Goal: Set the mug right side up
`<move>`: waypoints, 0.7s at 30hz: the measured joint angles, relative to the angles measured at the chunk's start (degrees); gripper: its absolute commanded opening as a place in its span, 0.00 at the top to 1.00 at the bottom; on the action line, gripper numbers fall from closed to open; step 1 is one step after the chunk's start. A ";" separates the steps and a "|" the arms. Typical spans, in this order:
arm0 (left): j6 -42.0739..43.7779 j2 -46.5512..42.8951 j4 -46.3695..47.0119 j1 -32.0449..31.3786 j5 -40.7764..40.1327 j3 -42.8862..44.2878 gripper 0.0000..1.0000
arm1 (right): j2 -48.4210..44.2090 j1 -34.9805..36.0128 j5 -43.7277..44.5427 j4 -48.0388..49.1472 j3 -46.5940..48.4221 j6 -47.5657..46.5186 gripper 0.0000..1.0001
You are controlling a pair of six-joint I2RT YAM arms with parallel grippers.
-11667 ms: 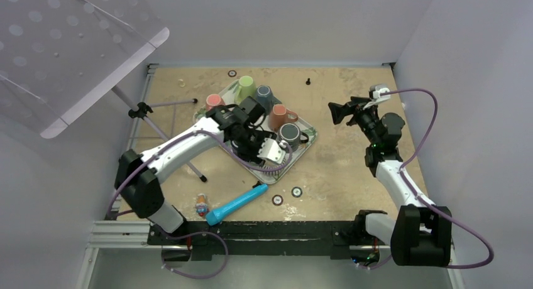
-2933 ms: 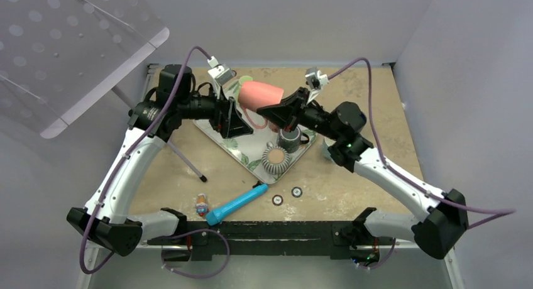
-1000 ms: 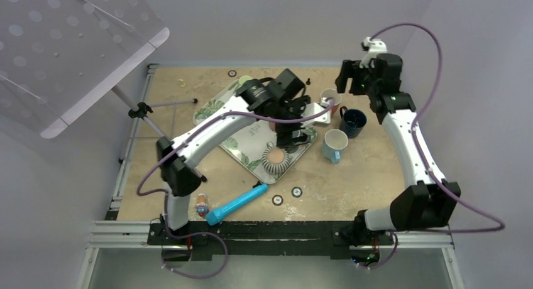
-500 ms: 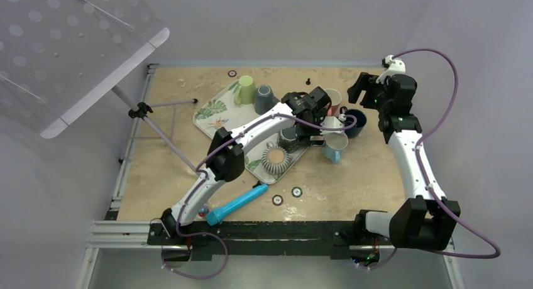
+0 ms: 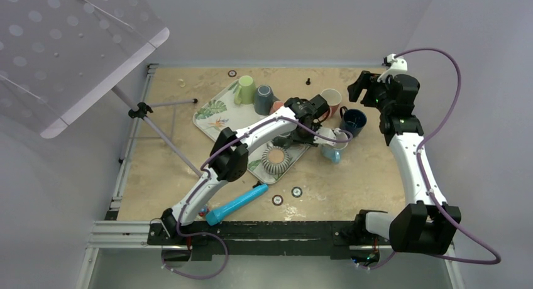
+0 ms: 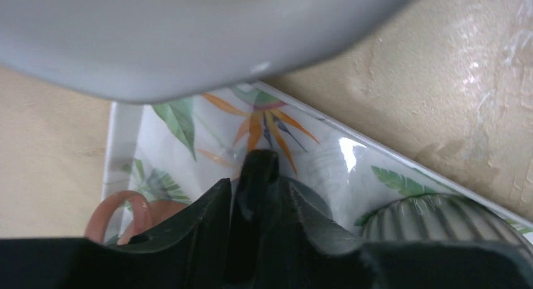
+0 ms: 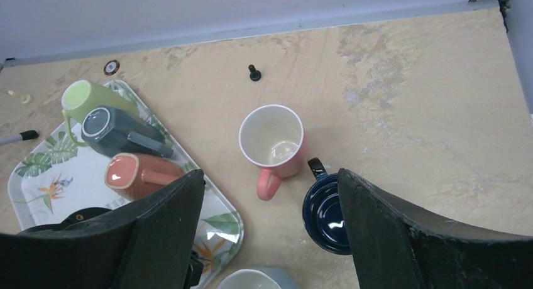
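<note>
A leaf-patterned tray holds upside-down mugs: green, slate, orange and a ribbed one. My left gripper reaches over the tray's right corner. In the left wrist view it is closing on the dark handle of a dark grey mug, whose body is mostly hidden behind the fingers. My right gripper hangs high at the back right, open and empty. Below it a pink mug, a navy mug and a light blue mug stand upright on the table.
A blue tube and a small toy lie near the front edge. A tripod with a clear panel stands at the left. Small round markers lie in front of the tray.
My left gripper has swung from over the middle of the tray to the tray's right corner and down. The right arm has hardly moved.
</note>
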 measured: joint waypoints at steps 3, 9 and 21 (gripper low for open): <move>0.94 0.00 -2.05 0.02 0.07 -1.07 0.93 | 0.00 0.00 -0.20 0.00 -0.07 -0.02 0.19; 0.55 -1.81 -3.82 0.11 0.59 -4.09 1.00 | 0.00 0.00 -0.42 -0.04 -0.07 -0.04 0.19; -11.13 -20.31 0.04 2.54 1.14 -9.64 1.00 | -7.58 0.00 -6.01 -0.61 -1.14 0.07 0.16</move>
